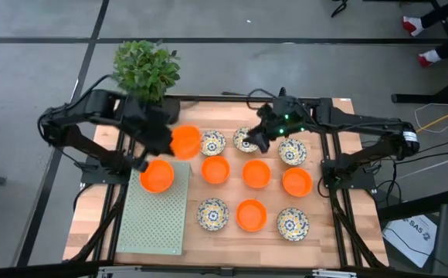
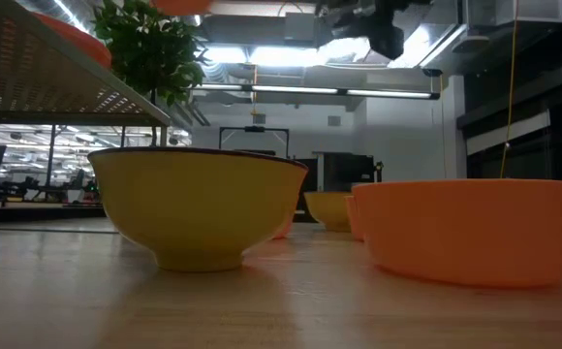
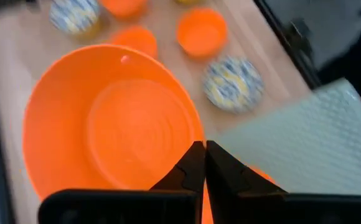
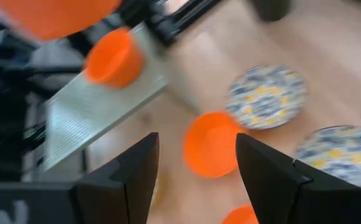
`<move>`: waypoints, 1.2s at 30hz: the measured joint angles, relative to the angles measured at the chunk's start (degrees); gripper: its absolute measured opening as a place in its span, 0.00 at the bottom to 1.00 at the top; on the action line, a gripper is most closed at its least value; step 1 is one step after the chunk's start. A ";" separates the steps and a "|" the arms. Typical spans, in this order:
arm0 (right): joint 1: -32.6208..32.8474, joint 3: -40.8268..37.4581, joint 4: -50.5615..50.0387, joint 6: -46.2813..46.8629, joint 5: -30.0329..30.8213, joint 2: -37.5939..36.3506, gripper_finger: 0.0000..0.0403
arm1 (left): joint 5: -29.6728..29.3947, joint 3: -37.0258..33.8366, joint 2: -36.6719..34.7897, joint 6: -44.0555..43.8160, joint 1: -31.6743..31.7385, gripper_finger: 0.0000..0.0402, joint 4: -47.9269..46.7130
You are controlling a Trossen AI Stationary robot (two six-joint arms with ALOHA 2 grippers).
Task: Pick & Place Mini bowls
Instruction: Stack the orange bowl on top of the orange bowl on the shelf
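One smooth round orange bowl (image 1: 184, 142) hangs pinched at its rim by the left gripper (image 3: 204, 171) above the perforated green mat (image 1: 156, 224); the right gripper (image 4: 196, 158), jaws spread, hovers over patterned bowls (image 1: 246, 139) on the wooden tabletop (image 1: 224, 232).

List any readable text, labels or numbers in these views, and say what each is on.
"SAS": partly readable on a white sheet on the floor at the table's right; the other characters are too small.
Nothing is printed on the mini bowls, the green mat or the arms.
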 joint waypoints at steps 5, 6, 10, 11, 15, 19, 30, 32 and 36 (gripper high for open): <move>5.52 0.00 1.39 0.64 -0.88 0.00 0.53 | -6.24 -0.04 -2.23 -10.97 -9.03 0.00 -6.33; 6.47 0.00 1.92 1.04 -0.59 0.00 0.53 | -6.58 -0.19 -2.73 -13.08 -10.71 0.00 -5.99; 9.72 0.00 3.92 3.25 0.81 0.00 0.53 | -9.30 -0.24 -3.68 -20.24 -17.24 0.00 -6.11; 10.39 0.00 4.11 3.63 0.89 0.00 0.53 | -10.34 -0.26 -3.65 -21.68 -18.87 0.00 -6.08; 12.76 0.00 5.04 4.62 1.17 0.00 0.53 | -13.36 -1.08 -3.55 -24.84 -24.81 0.00 -5.98; 14.59 0.00 5.54 4.73 2.25 0.00 0.53 | -13.68 -5.45 -3.64 -29.00 -27.93 0.01 -5.99; 16.26 0.00 6.35 6.28 2.40 0.00 0.53 | -13.13 -15.82 -6.91 -39.35 -28.35 0.01 -5.49; 16.23 0.00 6.41 6.48 2.40 0.00 0.53 | -13.95 -17.54 -7.55 -39.06 -28.35 0.01 -4.33; 16.21 0.00 6.43 7.06 2.43 0.00 0.53 | -14.08 -21.67 -8.31 -36.97 -28.35 0.01 -0.59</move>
